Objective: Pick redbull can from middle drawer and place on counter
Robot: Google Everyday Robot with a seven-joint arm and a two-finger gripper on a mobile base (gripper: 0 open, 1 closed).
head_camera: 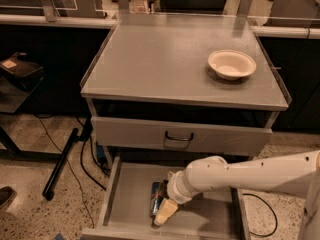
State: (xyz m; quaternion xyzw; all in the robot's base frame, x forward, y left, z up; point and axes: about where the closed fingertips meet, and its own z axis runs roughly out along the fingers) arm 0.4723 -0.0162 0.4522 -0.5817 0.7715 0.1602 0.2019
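The redbull can [156, 200] lies on its side on the floor of the open middle drawer [129, 196], near the drawer's middle. My gripper [163, 213] hangs from the white arm [240, 176] that reaches in from the right. It is down in the drawer, right at the can's near end and partly covering it. The counter [160, 59] is the grey top of the cabinet above.
A cream bowl [231, 64] stands on the counter's right side. A shut drawer front with a dark loop handle [179, 136] lies just above the open drawer. Cables and a black pole [60, 164] lie on the speckled floor to the left.
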